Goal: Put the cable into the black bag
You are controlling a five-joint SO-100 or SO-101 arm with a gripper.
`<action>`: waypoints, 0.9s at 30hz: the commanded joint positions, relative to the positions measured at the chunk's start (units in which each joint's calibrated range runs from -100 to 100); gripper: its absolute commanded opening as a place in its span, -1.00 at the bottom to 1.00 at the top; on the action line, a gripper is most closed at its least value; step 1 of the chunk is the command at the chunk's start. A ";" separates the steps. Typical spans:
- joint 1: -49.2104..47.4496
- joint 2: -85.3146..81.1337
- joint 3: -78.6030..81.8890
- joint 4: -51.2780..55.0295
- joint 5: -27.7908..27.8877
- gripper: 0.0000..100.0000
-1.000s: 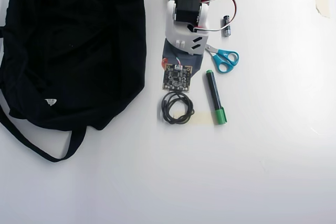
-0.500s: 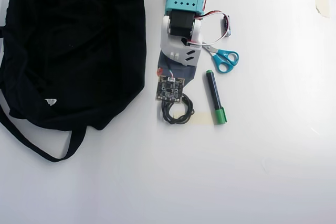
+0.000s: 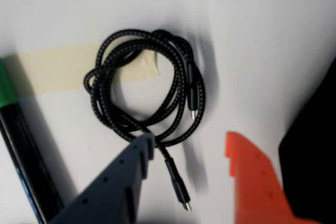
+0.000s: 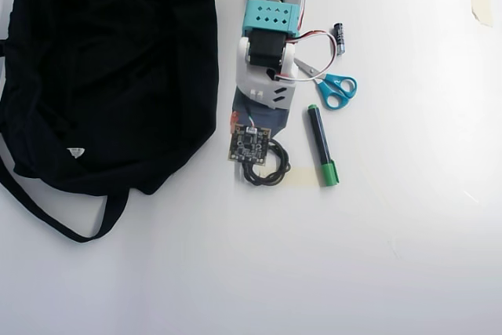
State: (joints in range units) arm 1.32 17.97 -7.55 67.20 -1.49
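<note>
In the overhead view, the black bag [image 4: 110, 76] fills the left of the tabletop [image 4: 392, 256]. Right of it, apart, lies the coiled cable [image 4: 267, 166], the arm partly covering it. In the wrist view its plug end [image 3: 178, 187] points toward the camera between the open claw [image 3: 189, 148] tips. The marker [image 4: 322, 145] and scissors [image 4: 333, 88] lie farther right.

white table [image 4: 408, 256], bag [image 4: 110, 68], cable [image 4: 271, 169], marker [image 4: 321, 145], scissors [image 4: 333, 88]

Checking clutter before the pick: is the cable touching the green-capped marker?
Apart. The wrist view shows bare table and tape between the cable and the marker.
</note>
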 commanded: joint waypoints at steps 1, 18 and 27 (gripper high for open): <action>-0.35 0.45 -2.70 -0.44 -0.29 -0.54; -0.95 5.01 -6.65 -0.01 -0.77 -0.31; -1.70 10.91 -13.12 2.14 -0.82 -0.31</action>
State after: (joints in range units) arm 0.73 28.44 -16.04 67.80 -2.03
